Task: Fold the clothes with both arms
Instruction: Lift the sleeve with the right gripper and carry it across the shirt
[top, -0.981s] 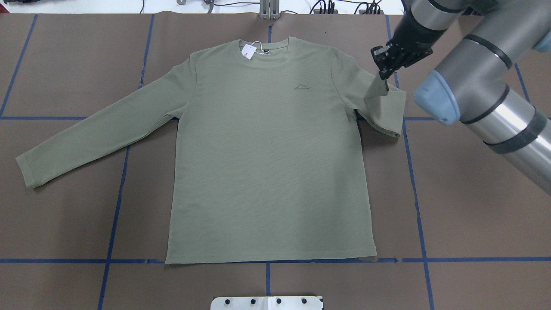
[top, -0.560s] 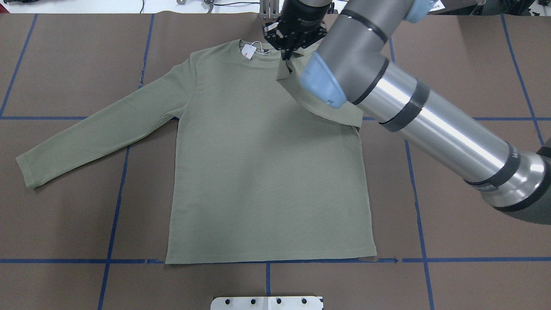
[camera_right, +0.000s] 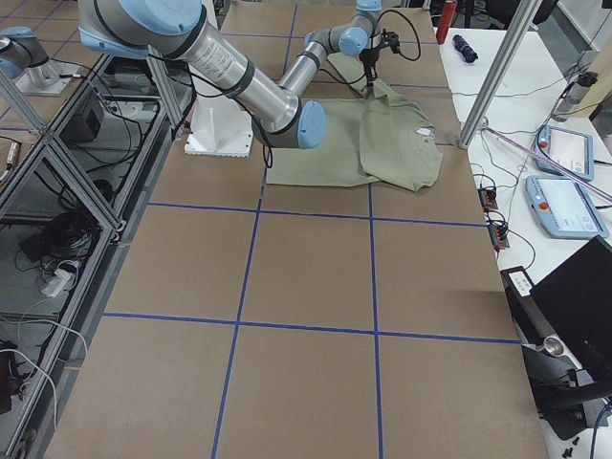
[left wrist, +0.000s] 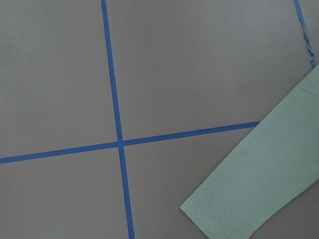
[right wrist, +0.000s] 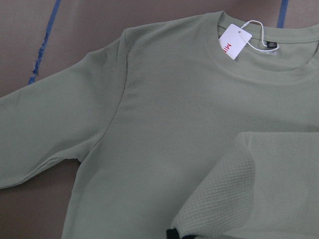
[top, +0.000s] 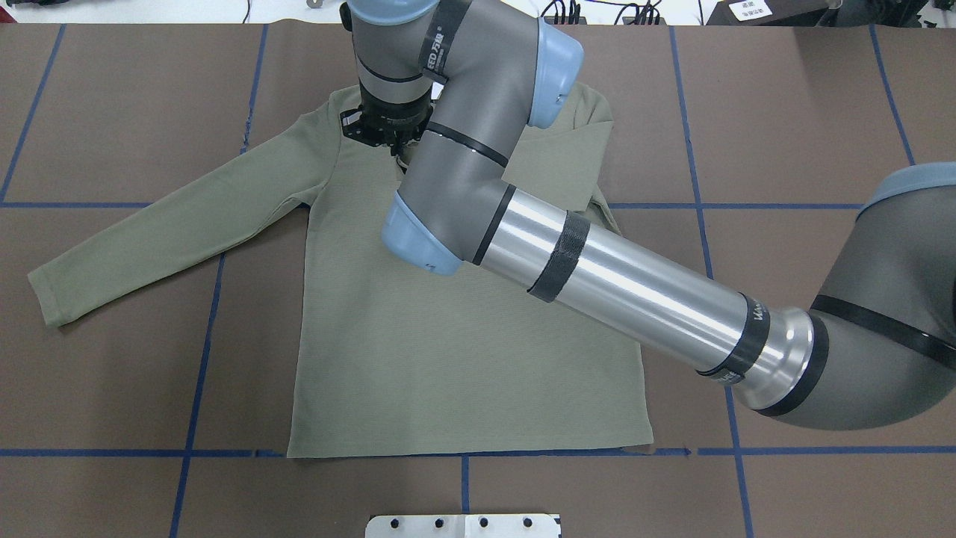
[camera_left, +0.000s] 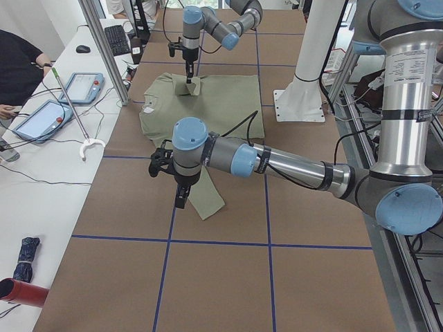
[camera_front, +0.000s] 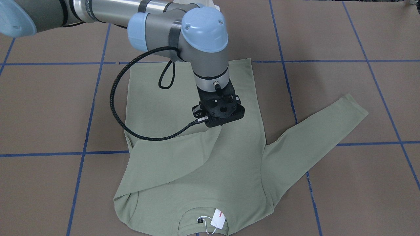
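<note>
The sage-green long-sleeved shirt (top: 463,359) lies flat, front up, its white hang tag (camera_front: 218,219) at the collar. My right gripper (camera_front: 219,127) reaches across the chest and is shut on the cuff of the right sleeve (camera_front: 170,157), which is folded over the body. The right wrist view shows that cuff (right wrist: 249,189) over the chest, with the tag (right wrist: 233,42) beyond. The left sleeve (top: 164,232) lies stretched out. My left gripper (camera_left: 181,199) shows only in the exterior left view, beside the left cuff (left wrist: 249,189); I cannot tell whether it is open or shut.
Brown paper with blue tape lines (top: 198,373) covers the table. The white pedestal base (top: 463,525) sits at the near edge. A side table with tablets (camera_left: 41,117) and a person stand past the table's far edge. The right arm's forearm (top: 635,291) spans the shirt.
My right gripper has carried the right sleeve cuff from the shirt's right side, past the collar, to the left part of the chest. The sleeve now lies folded over the body.
</note>
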Robot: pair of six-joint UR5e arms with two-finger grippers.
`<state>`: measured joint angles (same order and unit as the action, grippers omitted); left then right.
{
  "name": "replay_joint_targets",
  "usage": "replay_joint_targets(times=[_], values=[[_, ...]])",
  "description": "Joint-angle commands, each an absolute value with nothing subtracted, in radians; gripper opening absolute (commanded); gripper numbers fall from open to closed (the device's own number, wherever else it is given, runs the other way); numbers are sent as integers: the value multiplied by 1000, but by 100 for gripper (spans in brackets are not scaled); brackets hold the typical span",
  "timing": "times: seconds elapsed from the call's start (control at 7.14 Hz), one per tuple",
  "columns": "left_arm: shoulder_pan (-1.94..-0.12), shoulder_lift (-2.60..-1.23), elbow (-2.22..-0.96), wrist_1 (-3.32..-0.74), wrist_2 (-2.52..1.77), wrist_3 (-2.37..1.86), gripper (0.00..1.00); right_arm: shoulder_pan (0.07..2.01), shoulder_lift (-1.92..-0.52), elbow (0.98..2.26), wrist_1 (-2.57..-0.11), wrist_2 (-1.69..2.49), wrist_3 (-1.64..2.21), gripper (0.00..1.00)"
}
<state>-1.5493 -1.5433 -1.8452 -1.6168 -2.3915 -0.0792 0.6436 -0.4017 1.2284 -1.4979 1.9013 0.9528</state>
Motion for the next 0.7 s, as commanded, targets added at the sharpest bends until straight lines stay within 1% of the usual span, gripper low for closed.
replay_joint_targets(times=[0.0,0.28,0.56], values=[[-1549,-1543,-1847,-1617,-2393,-81,100,585,-391,1175,-1386,1817,1014,0],[-1549,-1543,-1845,-1617,-2393,-84,100,549,-391,1180,-1361,1792,1037,0],[-1548,-1545,-1841,-1617,-2393,-84,100,511,-417,1180,-1257,1749,1106,0]])
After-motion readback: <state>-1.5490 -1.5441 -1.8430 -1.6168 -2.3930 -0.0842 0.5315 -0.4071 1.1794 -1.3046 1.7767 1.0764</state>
